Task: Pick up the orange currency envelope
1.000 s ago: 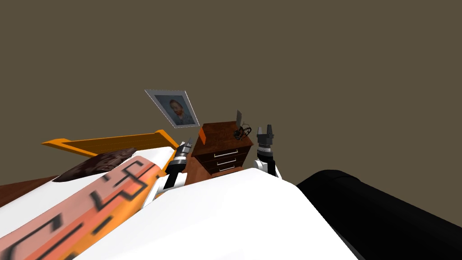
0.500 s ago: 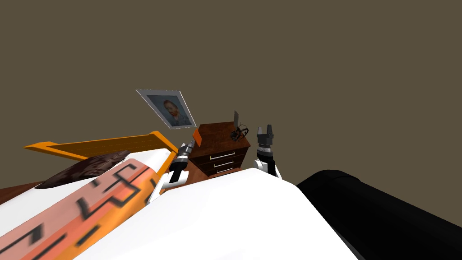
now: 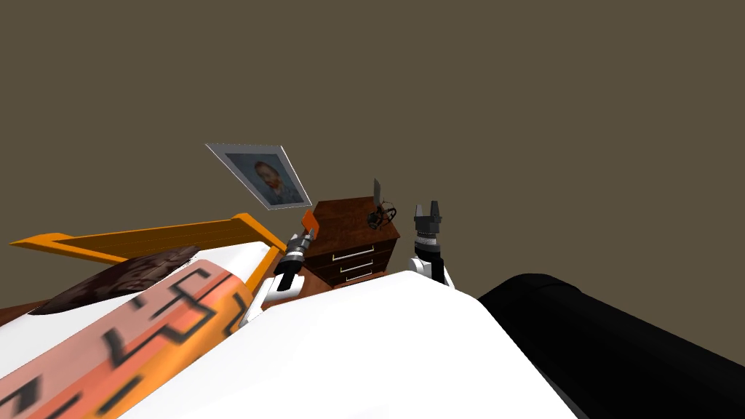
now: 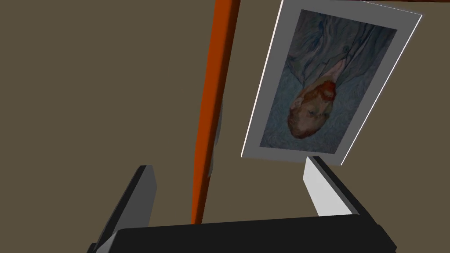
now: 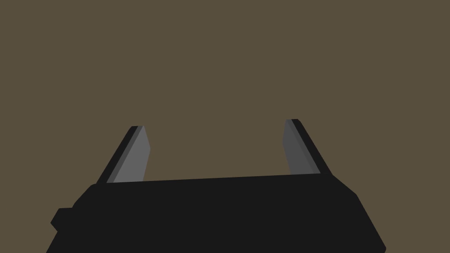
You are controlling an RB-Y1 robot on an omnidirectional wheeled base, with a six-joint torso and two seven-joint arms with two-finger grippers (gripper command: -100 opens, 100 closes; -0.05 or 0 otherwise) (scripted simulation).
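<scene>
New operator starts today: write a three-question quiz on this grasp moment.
1. True or false: the left gripper is shut on the orange envelope.
2. What hangs beyond the envelope? A clock; B framed portrait; C mirror.
3. Fill in: the right gripper has its fingers ____.
Key: 1 false, its fingers stand open, apart from the envelope's sides; 2 B; 3 open.

Edge-on between the left gripper (image 4: pixel 229 164) fingers, the orange envelope (image 4: pixel 215 88) is running off the picture's edge beyond the fingertips, its near end vanishing behind the gripper's dark body. One finger (image 4: pixel 323 189) is covering a bit of the edge of the portrait (image 4: pixel 325 83). On the dresser (image 3: pixel 349 225), a dark tangle (image 3: pixel 381 215) is reading too small to identify.
</scene>
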